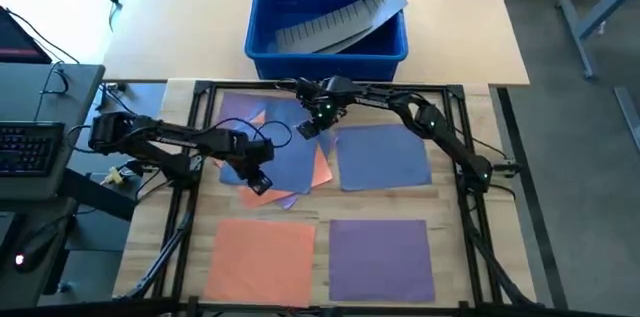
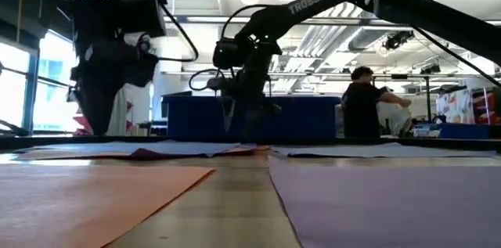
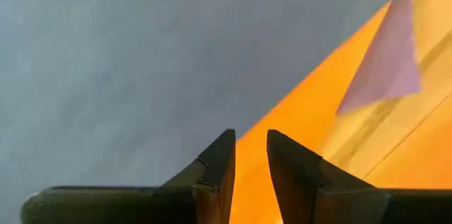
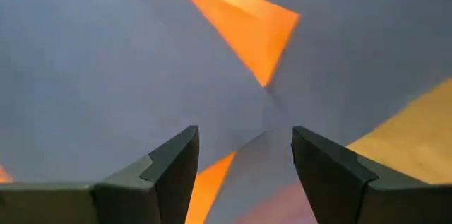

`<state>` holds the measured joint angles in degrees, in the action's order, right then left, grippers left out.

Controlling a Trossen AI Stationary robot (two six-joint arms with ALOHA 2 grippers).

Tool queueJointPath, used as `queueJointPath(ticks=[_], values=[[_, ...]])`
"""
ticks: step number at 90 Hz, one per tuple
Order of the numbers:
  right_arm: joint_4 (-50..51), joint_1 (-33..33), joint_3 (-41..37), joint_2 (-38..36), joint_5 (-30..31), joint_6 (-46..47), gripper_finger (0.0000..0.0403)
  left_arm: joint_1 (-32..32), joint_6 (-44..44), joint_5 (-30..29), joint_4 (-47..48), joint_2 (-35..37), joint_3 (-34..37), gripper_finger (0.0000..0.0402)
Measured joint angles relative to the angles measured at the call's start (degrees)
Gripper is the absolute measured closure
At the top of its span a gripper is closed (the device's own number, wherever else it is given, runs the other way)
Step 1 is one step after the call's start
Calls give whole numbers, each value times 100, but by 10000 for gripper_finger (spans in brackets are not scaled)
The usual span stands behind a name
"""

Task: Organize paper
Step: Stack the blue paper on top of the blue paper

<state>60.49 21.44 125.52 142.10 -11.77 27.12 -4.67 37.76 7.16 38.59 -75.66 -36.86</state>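
Paper pile (image 1: 285, 162): mixed blue, orange and purple sheets overlapping, centre-left of table (image 1: 190, 222).
Sorted sheets: blue (image 1: 385, 155) right of pile; orange (image 1: 262, 257) and purple (image 1: 382, 257) on the near row, apart.
Left gripper (image 1: 258, 183): over pile's near edge, fingers nearly closed, small gap, nothing between.
Right gripper (image 1: 308, 127): over pile's far edge, fingers spread, empty.
Blue bin (image 1: 265, 42): beyond, holds grey ridged strip (image 1: 335, 22).

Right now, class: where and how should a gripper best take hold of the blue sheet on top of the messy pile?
Probably its free near corner, from above: the blue sheet lies flat, overlapping orange paper.
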Motion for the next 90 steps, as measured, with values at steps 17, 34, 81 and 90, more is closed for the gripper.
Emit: queueJointPath(ticks=[17, 34, 81, 90], values=[[-138, -221, -1, 20, 179, 362, 194, 178, -302, 98, -216, -73, 497, 339], [-188, -316, -1, 26, 274, 746, 194, 636, -772, 234, -99, -63, 624, 346], [272, -811, -1, 129, -169, 855, 194, 1110, -786, -300, -94, -72, 635, 398], [418, -801, -3, 26, -316, 600, 194, 1110, -785, -302, -96, -74, 636, 399]])
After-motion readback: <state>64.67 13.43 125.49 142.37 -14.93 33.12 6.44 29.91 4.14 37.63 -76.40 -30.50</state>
